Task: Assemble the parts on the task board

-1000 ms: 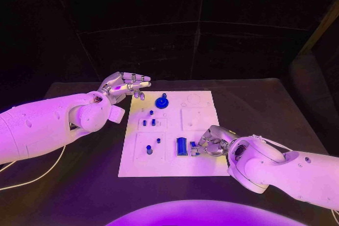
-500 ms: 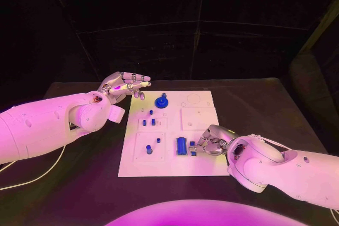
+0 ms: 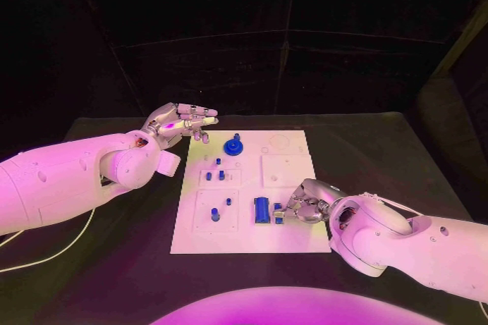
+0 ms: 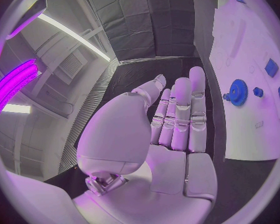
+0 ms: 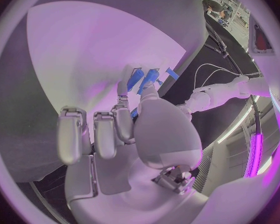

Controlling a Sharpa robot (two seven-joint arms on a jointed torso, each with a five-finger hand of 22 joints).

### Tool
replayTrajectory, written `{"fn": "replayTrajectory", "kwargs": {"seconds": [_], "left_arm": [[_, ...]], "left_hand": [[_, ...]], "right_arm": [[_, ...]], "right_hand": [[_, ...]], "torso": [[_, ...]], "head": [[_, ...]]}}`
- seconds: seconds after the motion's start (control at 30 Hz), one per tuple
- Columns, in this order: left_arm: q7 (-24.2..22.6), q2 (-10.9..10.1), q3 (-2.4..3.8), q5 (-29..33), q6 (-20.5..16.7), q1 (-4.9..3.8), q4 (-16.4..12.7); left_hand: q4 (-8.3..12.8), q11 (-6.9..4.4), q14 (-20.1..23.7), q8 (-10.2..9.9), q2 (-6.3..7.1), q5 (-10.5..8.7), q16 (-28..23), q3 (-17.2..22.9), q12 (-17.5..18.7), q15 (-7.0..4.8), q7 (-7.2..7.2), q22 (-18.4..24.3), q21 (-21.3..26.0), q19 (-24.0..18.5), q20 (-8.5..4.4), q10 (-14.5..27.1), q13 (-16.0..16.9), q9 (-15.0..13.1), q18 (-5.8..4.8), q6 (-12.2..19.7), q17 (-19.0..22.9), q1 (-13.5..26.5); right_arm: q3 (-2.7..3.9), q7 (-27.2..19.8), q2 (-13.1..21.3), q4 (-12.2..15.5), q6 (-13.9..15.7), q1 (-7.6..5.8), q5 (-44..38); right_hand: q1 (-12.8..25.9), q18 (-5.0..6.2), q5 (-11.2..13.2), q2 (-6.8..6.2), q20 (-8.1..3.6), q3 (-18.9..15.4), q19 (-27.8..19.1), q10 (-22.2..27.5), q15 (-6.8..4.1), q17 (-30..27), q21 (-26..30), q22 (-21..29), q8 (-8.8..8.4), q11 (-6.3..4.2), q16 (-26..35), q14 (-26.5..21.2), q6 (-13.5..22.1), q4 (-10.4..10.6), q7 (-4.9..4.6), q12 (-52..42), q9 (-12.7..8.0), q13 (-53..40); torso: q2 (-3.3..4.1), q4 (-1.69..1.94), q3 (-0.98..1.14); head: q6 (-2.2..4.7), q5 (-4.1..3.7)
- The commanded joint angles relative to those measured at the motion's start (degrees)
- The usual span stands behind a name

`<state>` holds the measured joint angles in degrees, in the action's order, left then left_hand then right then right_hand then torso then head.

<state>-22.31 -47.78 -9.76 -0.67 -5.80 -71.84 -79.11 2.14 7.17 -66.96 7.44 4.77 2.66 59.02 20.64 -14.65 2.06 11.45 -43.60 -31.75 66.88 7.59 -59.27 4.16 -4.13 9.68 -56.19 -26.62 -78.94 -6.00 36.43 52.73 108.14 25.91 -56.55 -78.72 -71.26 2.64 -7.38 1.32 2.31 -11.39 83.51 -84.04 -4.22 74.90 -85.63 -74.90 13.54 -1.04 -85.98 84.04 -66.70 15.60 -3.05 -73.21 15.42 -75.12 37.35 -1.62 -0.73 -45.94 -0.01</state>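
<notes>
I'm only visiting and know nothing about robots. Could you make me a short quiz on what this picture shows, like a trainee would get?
1. True or false: the left hand holds a blue part.
2. Which hand has its fingers at the small blue part beside the blue block? A left, B right.
3. Fill in: the blue gear stands at the task board's ___ end, seen from the robot.

Key: 1 false, it hovers with fingers apart; 2 B, the right hand; 3 far.

No legible text, labels, numbers or signs on task board (image 3: 254,191), parts or arms.
</notes>
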Motion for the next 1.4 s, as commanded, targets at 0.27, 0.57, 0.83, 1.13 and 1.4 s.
{"fn": "replayTrajectory", "kwargs": {"seconds": [0.27, 0.57, 0.83, 1.13, 1.4], "left_arm": [[-0.23, -0.04, 0.03, 0.01, 0.65, -0.08, -0.09], [-0.22, -0.06, 0.03, 0.01, 0.66, -0.08, -0.07], [-0.23, 0.09, 0.03, 0.01, 0.73, -0.08, -0.03], [-0.24, -0.12, 0.02, 0.01, 0.63, -0.07, 0.02], [-0.29, -0.13, 0.02, 0.02, 0.64, -0.07, 0.07]], "left_hand": [[0.13, 0.08, 0.46, 0.37, -0.05, 0.24, 0.4, -0.24, -0.36, 0.05, 0.02, 0.1, 0.27, -0.3, 0.08, 0.45, -0.02, -0.01, 0.77, 0.6, 0.09, 0.25], [0.13, 0.08, 0.46, 0.37, -0.05, 0.24, 0.4, -0.24, -0.36, 0.05, 0.02, 0.1, 0.27, -0.3, 0.08, 0.45, -0.02, -0.01, 0.77, 0.6, 0.09, 0.25], [0.13, 0.08, 0.46, 0.37, -0.05, 0.24, 0.4, -0.24, -0.36, 0.05, 0.02, 0.1, 0.27, -0.3, 0.08, 0.45, -0.02, -0.01, 0.77, 0.6, 0.09, 0.25], [0.17, 0.08, 0.48, 0.41, -0.1, 0.24, 0.42, -0.21, -0.42, 0.05, 0.02, 0.11, 0.28, -0.29, 0.08, 0.49, -0.02, -0.01, 0.77, 0.61, 0.11, 0.18], [0.17, 0.08, 0.48, 0.41, -0.1, 0.24, 0.42, -0.21, -0.42, 0.05, 0.02, 0.11, 0.28, -0.29, 0.08, 0.49, -0.02, -0.01, 0.77, 0.61, 0.11, 0.18]], "right_arm": [[0.01, -4.3, 0.48, 1.04, -3.21, -0.06, -3.02], [0.01, -4.14, 0.19, 0.15, -3.93, -0.07, -3.53], [0.01, -4.36, -0.59, -2.1, -4.58, -0.07, -3.83], [0.01, -6.13, -0.23, -1.85, -3.44, -0.06, -3.47], [0.13, -11.63, 3.12, 0.13, 1.08, -0.19, 2.75]], "right_hand": [[-5.67, -0.38, -0.05, 0.55, -0.25, 0.38, -0.25, -0.21, -0.34, 7.16, -0.06, -5.47, 0.25, -0.05, 0.22, 4.4, 0.84, -2.83, -0.14, 0.36, 0.74, -2.34], [-6.06, -0.37, -0.07, 0.69, -0.24, 0.36, -0.27, -0.21, -0.33, 7.23, -0.05, -5.45, 0.29, -0.05, 0.18, 4.41, 0.83, -3.06, -0.14, 0.35, 0.84, -2.37], [-6.6, -0.38, -0.07, 0.97, -0.25, 0.32, -0.24, -0.24, -0.35, 7.28, -0.06, -5.5, 0.43, -0.1, 0.16, 4.42, 0.69, -3.4, -0.06, 0.3, 1.04, -2.44], [-6.07, -0.35, -0.46, 0.55, -0.23, -0.96, -0.36, -0.19, -0.27, 7.06, 0.04, -5.35, 0.41, 0.04, 0.29, 4.37, 0.98, -3.25, -0.25, 0.43, 1.37, -2.44], [-1.39, -0.14, -1.68, -1.31, 0.04, -4.28, -0.99, 0.32, 0.04, 5.93, 0.5, -4.5, -0.27, 0.43, 0.96, 4.14, 2.54, 0.52, -0.68, 1.58, 1.67, -1.79]], "torso": [[-0.05, -0.05, -0.02], [0.08, -0.02, 0.0], [0.04, 0.06, 0.03], [-0.09, -0.1, 0.06], [-0.3, 0.05, -0.09]], "head": [[0.08, 0.17], [0.2, 0.19], [0.13, 0.27], [0.1, 0.59], [0.9, 0.06]]}}
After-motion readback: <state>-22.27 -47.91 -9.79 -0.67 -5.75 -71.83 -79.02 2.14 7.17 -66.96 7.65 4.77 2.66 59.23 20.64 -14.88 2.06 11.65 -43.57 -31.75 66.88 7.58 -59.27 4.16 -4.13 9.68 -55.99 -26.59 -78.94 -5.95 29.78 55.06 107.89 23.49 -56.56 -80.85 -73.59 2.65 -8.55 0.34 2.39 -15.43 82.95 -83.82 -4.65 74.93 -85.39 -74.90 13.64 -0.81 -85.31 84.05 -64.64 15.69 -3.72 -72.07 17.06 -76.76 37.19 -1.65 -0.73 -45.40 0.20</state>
